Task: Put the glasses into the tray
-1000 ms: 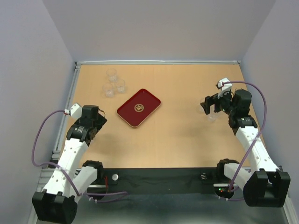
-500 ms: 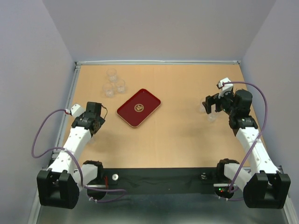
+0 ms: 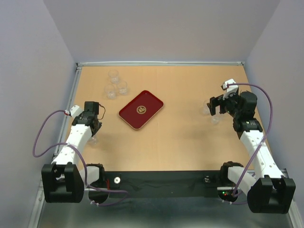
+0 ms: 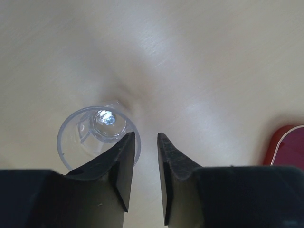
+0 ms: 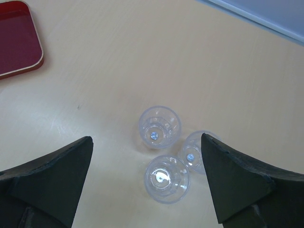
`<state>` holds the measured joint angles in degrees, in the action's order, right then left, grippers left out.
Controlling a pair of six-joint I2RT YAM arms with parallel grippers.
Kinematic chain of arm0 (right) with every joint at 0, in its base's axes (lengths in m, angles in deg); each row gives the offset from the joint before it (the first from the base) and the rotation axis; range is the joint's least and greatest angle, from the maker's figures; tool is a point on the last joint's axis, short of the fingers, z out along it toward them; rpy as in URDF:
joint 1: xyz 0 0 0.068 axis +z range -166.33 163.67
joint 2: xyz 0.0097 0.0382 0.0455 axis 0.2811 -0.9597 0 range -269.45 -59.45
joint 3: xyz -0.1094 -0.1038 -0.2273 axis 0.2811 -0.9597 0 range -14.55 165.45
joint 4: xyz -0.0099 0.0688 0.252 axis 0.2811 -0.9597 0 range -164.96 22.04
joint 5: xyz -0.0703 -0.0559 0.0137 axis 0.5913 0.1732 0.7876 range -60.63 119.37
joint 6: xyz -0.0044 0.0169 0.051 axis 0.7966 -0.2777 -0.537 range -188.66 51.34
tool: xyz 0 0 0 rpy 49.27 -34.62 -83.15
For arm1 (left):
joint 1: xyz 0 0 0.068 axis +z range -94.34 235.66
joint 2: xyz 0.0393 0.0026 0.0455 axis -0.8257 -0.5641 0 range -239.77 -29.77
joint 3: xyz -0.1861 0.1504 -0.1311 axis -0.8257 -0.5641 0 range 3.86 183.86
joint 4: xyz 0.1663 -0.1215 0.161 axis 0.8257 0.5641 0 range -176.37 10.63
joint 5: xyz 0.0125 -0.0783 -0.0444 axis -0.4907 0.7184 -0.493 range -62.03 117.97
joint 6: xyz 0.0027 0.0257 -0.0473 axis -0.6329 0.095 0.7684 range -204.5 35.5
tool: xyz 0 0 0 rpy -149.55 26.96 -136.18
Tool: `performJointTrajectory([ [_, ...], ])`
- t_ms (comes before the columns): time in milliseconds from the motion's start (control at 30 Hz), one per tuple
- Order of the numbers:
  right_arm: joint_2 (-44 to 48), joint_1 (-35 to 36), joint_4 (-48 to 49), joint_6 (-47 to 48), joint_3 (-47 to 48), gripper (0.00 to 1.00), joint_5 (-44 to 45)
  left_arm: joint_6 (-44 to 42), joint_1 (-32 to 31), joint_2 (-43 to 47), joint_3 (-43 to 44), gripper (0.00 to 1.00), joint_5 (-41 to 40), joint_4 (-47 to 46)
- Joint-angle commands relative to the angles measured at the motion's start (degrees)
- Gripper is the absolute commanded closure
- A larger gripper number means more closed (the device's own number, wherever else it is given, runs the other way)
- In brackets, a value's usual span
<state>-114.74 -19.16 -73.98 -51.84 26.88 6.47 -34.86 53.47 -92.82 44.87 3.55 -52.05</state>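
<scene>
The dark red tray [image 3: 141, 109] lies left of centre on the table; its edge shows in the left wrist view [image 4: 287, 145] and its corner in the right wrist view [image 5: 18, 40]. Three clear glasses [image 3: 116, 84] stand behind the tray at the back left. Three more glasses [image 5: 164, 152] stand together below my right gripper [image 5: 147, 140], which is wide open and empty above them [image 3: 210, 108]. My left gripper [image 4: 146, 137] hangs low at the left [image 3: 91, 127]. Its jaws stand a narrow gap apart with nothing between them. Another glass [image 4: 97, 137] stands just left of the gap, under the left finger.
The wooden table [image 3: 180, 137] has a metal rail along its left and back edges, and grey walls close it in. A black strip with the arm bases runs along the near edge.
My left arm has swung its big black link to the right and back, and the left gripper has shifted left and nearer. The right gripper has hardly moved.
</scene>
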Motion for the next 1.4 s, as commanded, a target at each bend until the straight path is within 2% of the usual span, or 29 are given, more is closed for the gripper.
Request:
performJointTrajectory([
  [0,1.4,0.0,0.7,0.5,0.0,0.00,1.2,-1.5,1.4,-0.3,0.7,0.65,0.8,-1.4],
  [267,1.7,0.1,0.7,0.4,0.2,0.00,2.1,-3.7,1.8,-3.0,-0.1,0.77,5.5,-3.5],
  [367,1.8,0.0,0.7,0.3,0.3,0.00,2.5,-5.0,1.8,-3.3,0.0,0.90,6.8,-4.1],
  [400,1.9,0.0,0.7,0.4,0.3,0.00,2.5,-5.5,1.8,-3.3,0.1,1.00,7.1,-4.4],
  [467,2.0,0.0,0.7,0.4,0.3,0.00,2.6,-7.4,1.8,-3.3,1.2,1.00,8.4,-4.5],
  [600,2.1,0.0,0.7,0.4,0.3,0.00,2.6,-13.6,1.8,-2.2,4.4,1.00,16.2,-7.7],
  [833,2.1,0.0,0.7,0.6,0.2,0.00,2.6,-24.0,1.8,2.3,5.2,1.00,35.0,-19.5],
  [1000,2.0,0.0,0.8,0.7,0.1,0.00,2.4,-31.0,1.4,-1.4,8.5,1.00,44.1,-23.3],
  [1200,1.9,0.0,0.8,1.0,0.1,0.00,2.4,-34.8,-2.9,-7.4,14.3,1.00,44.9,-25.1],
  [1367,2.0,0.0,0.8,1.4,-0.1,0.00,2.1,-36.4,-9.4,-14.3,20.5,1.00,42.4,-25.4],
])
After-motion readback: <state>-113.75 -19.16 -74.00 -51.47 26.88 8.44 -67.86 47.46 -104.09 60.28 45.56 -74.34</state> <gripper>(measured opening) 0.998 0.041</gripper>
